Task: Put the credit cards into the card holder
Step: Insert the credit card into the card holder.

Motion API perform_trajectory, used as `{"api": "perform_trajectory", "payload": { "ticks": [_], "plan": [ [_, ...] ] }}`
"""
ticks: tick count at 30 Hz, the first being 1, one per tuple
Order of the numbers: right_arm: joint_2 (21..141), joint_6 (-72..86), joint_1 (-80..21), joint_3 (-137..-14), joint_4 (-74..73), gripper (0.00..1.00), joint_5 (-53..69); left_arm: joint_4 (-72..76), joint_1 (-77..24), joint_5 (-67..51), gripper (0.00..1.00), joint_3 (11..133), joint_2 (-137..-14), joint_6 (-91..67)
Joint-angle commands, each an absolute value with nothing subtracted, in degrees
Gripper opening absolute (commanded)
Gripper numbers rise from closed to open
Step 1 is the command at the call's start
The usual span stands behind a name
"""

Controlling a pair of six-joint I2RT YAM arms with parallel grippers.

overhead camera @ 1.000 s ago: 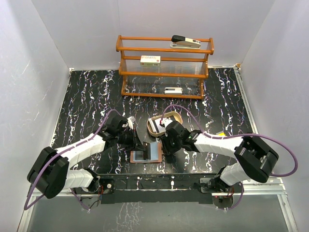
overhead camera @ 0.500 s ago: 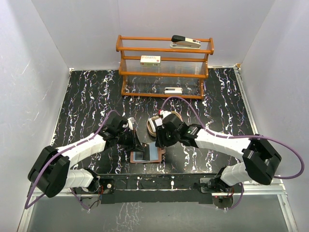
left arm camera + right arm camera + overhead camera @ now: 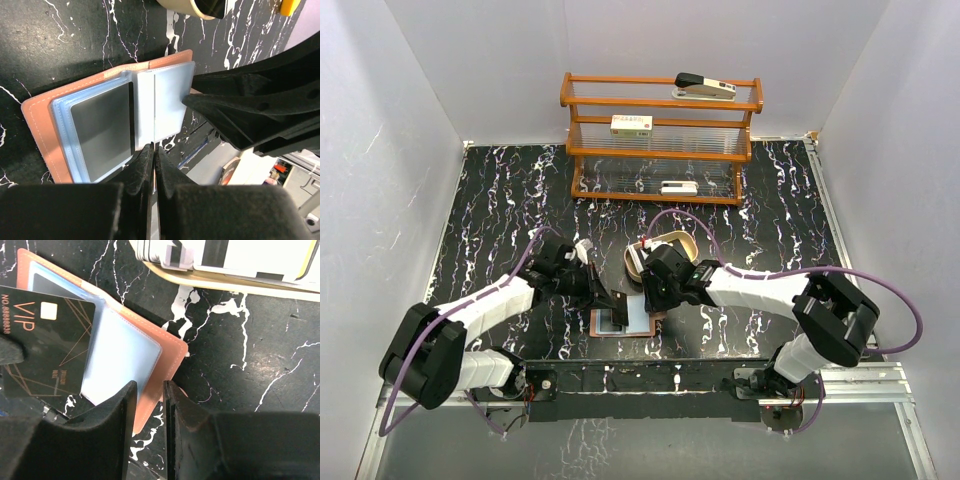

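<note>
Card holder [image 3: 167, 355] lies open near the desk's [image 3: 500, 200] near edge, both arms crowding it.
A tan tray [image 3: 225, 285] of credit cards [image 3: 240, 257] sits just beyond; a wooden rack [image 3: 660, 140] lines the far edge. The left end effector [image 3: 154, 150], closed tight, holds a dark card [image 3: 50, 350] over the holder. The right end effector [image 3: 149, 386] sits narrowly parted around the right flap's edge.

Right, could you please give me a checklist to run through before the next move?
1. Card holder open flat: ok.
2. VIP card fully in its pocket: not yet.
3. Left gripper, jaws shut, on the VIP card: ok.
4. Right gripper around the holder's right edge, jaws apart: ok.
5. More cards waiting in the tray: ok.
</note>
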State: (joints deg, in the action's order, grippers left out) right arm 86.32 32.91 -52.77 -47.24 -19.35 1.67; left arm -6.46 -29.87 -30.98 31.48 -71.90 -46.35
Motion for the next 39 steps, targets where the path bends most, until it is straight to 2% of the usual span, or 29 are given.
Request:
{"api": "perform_trajectory", "payload": {
  "ticks": [1, 18, 39],
  "plan": [
    [86.7, 32.3, -53.0, -48.0, -18.1, 0.25, -1.6, -3.4, -28.9, -37.3, 0.00, 30.3, -72.0, -46.7],
    [87.5, 31.6, -53.0, -46.4, -17.5, 0.24, -2.2, -10.4, -28.0, -35.5, 0.00, 33.3, -76.6, -38.8],
    [87.8, 31.6, -53.2, -46.0, -16.9, 0.24, -2.1, -2.3, -27.2, -37.3, 0.00, 31.8, -84.7, -40.5]
  ]
}}
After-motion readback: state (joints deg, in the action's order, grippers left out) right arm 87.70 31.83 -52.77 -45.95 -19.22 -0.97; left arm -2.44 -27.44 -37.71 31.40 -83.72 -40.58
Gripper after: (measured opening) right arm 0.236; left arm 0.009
